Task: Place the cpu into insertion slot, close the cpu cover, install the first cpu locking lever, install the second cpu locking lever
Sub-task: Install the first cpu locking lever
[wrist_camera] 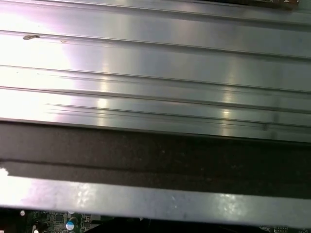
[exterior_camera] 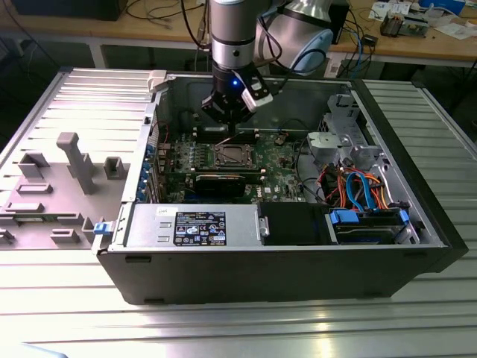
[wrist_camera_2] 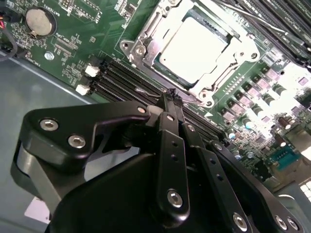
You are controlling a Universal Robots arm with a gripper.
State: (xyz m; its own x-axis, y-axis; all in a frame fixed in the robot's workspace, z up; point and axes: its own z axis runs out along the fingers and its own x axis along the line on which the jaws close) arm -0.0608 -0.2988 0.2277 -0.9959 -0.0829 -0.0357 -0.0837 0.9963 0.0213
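The cpu (wrist_camera_2: 194, 46) lies flat in the insertion slot (wrist_camera_2: 127, 47) on the green board, its silvery top showing. The cpu cover (wrist_camera_2: 151, 51) lies down around it as a metal frame. A thin wire locking lever (wrist_camera_2: 146, 91) runs along the socket's edge nearest the gripper. My gripper (wrist_camera_2: 172, 94) has its black fingers (wrist_camera_2: 171, 141) drawn together, with the tips just off that socket edge and close to the lever; contact cannot be made out. In the exterior view the gripper (exterior_camera: 231, 125) hangs inside the open computer case, just behind the cpu (exterior_camera: 230, 155).
Black memory slots (wrist_camera_2: 121, 80) lie between gripper and socket, with a coin battery (wrist_camera_2: 39, 22) farther off. The case holds a graphics card (exterior_camera: 220, 183), power supply (exterior_camera: 194, 224), drive cage (exterior_camera: 339, 145) and cables (exterior_camera: 358, 186). Grey fixtures (exterior_camera: 74, 160) stand on the exterior view's left.
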